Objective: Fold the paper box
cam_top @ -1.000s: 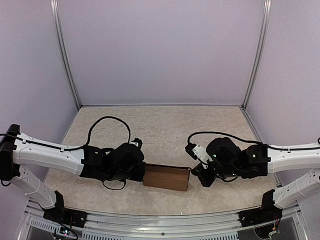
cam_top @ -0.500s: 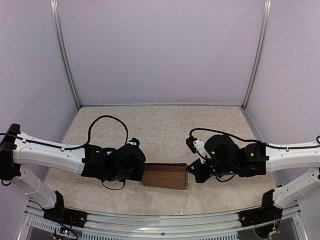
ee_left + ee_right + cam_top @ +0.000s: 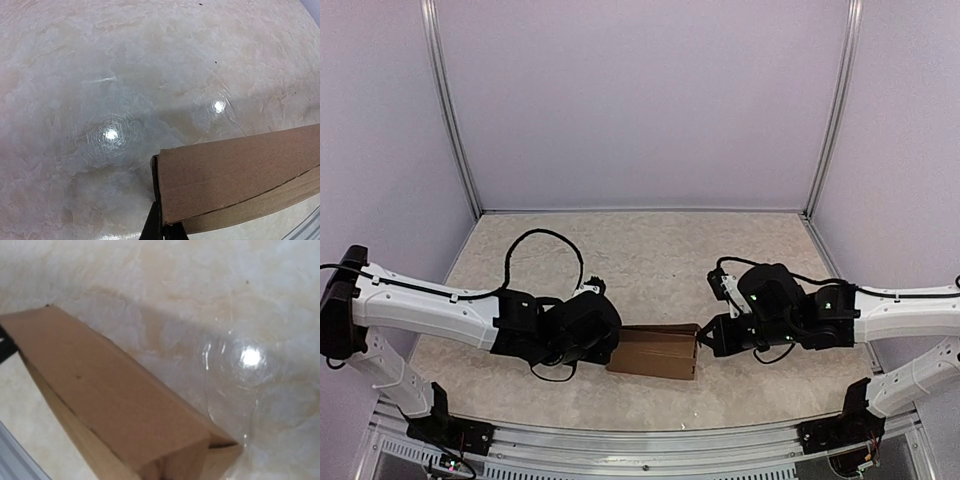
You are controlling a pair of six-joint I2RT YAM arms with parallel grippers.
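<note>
At paper box (image 3: 653,353) ends, left pincer (image 3: 163,226) and right pincer (image 3: 703,337) touch, closed.

Paper box (image 3: 653,353) between the jaws

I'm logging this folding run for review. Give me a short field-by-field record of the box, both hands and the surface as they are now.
object: plain brown cardboard box, formed into a long carton
position: held up above the beige marbled tabletop, near the front edge, between the two arms
left hand: shut, fingertips at the box's left end
right hand: shut, at the box's right end
grip: left hand pinches cardboard; cannot tell whether the right hand does
</note>
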